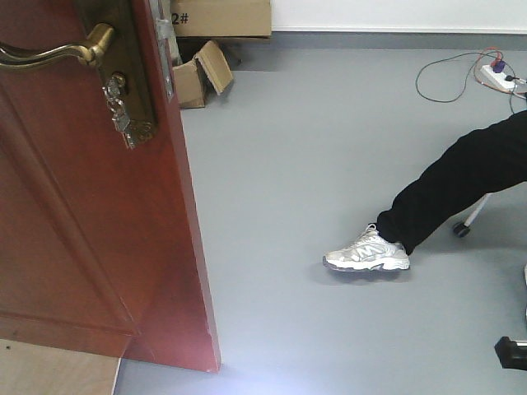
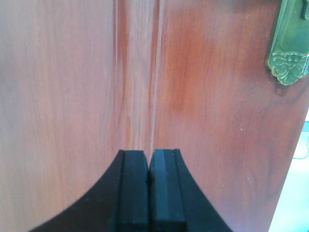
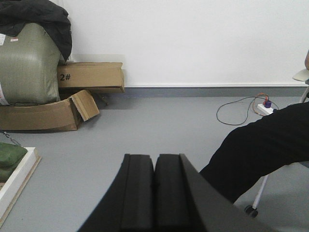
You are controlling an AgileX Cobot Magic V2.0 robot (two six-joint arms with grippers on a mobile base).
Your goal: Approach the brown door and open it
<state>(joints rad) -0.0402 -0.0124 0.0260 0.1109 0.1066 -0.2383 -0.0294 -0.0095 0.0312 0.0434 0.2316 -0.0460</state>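
The brown door [image 1: 74,230] fills the left of the front view, swung ajar with its free edge toward the room. Its brass lever handle [image 1: 58,51] sits on a dark keyhole plate [image 1: 123,82] with keys hanging from the lock. In the left wrist view my left gripper [image 2: 148,153] is shut and empty, close to the door panel [image 2: 72,82], with the plate's lower tip [image 2: 288,67] at upper right. My right gripper [image 3: 155,157] is shut and empty, facing the open room.
A seated person's black-trousered leg [image 1: 461,181] and white sneaker [image 1: 366,253] stretch across the grey floor at right. Cardboard boxes [image 3: 89,77], a green sack [image 3: 26,63] and a power strip with cable [image 3: 264,106] stand along the white wall, and a chair castor near the leg.
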